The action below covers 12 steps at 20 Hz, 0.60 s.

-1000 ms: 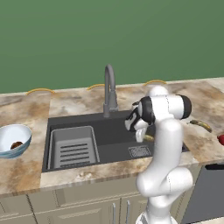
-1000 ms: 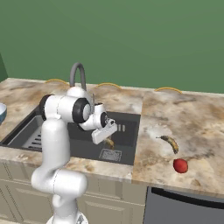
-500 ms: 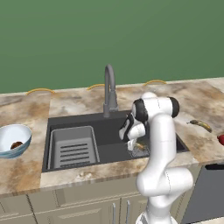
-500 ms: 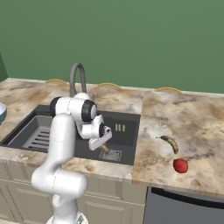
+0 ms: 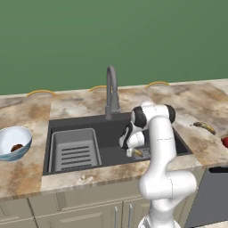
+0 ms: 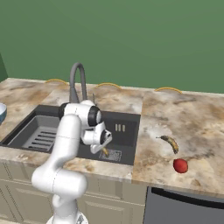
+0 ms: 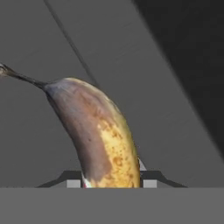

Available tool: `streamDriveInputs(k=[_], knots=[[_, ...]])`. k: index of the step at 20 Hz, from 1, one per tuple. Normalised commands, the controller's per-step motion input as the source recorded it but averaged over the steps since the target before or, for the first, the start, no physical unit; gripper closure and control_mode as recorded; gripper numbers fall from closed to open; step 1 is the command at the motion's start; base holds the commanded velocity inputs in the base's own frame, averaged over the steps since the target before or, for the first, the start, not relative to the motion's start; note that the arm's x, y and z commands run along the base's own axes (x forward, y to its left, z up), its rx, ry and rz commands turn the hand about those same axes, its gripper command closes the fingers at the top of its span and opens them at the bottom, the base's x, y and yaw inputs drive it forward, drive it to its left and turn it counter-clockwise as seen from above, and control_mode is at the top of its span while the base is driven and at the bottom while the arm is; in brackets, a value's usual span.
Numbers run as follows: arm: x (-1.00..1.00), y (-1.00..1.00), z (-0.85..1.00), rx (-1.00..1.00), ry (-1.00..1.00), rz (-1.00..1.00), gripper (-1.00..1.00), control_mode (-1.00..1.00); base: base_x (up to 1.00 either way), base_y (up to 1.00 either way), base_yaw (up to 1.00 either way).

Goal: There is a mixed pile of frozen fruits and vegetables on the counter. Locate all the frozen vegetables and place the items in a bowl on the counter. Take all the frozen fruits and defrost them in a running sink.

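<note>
Hand view shows the end effector [image 7: 111, 183] pinching a banana [image 7: 94, 135] (left base view adds the bowl [image 5: 13, 139]).

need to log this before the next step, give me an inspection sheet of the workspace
surface: marbled counter around a dark sink with rack and faucet; no water seen running.
job's things: one banana held low inside the sink; second banana and red piece on the counter right of the sink, apart; brown lump in the bowl left of the sink.
clutter: nothing seen.
grippers: gripper shut on the banana, down in the basin.
cables: nothing seen.
surroundings: green wall, tan cabinets, dark appliance front at lower right.
</note>
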Motion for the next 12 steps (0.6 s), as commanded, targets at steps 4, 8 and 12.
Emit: streamDriveInputs(k=[4, 8, 12], knots=[[0.39, 0.05, -0.41, 0.0, -0.09, 0.0, 1.0, -1.0, 0.0, 0.0, 0.0], [0.35, 0.14, -0.44, 0.0, -0.02, 0.03, 1.0, -1.0, 0.0, 0.0, 0.0], [0.2, 0.22, -0.38, 0.02, 0.01, 0.04, -1.0, -1.0, 0.0, 0.0, 0.0]])
